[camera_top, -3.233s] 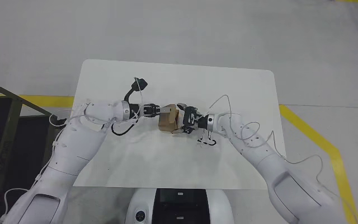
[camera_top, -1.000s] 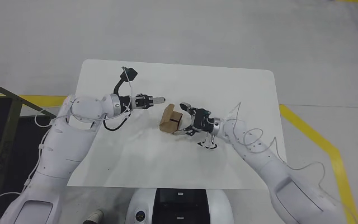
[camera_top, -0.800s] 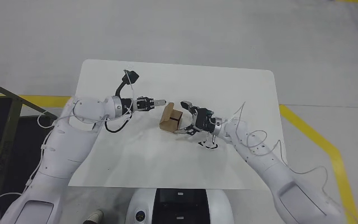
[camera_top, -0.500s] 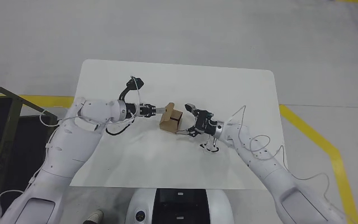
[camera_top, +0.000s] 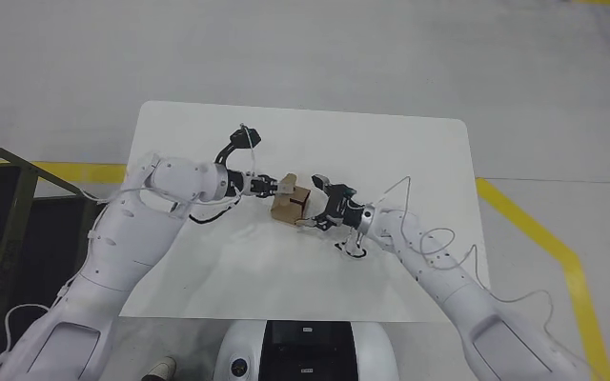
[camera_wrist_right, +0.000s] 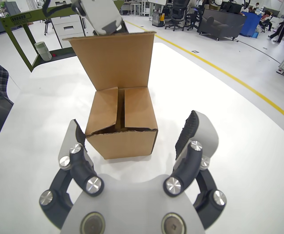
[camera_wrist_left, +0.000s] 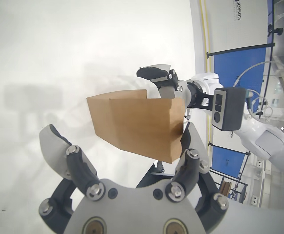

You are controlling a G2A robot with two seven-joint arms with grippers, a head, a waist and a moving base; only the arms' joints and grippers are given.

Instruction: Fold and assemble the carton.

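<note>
Carton (camera_top: 291, 201) sits mid-frame in the top view, on the white table (camera_top: 191, 143). Two inner flaps (camera_wrist_right: 121, 106) are folded in with a gap between them, and the tall flap (camera_wrist_right: 115, 62) stands upright.

Left gripper (camera_top: 282, 181), just left of the carton, has its jaws wide and holds nothing. One finger (camera_wrist_left: 188, 137) is at the tall flap's edge; it seems to touch, though the angle is poor.

Right gripper (camera_top: 313, 202), just right of the carton, is also wide open and empty, with one finger (camera_wrist_right: 76, 130) against the box's near corner.

Judgement: press the tall flap down evenly from behind while the right gripper braces the body. The top is smooth, so the box likely slides.

Yellow floor line (camera_top: 534, 229) runs at the right edge. Green frame (camera_wrist_right: 22, 16) and office chairs (camera_wrist_right: 179, 11) stand beyond.
</note>
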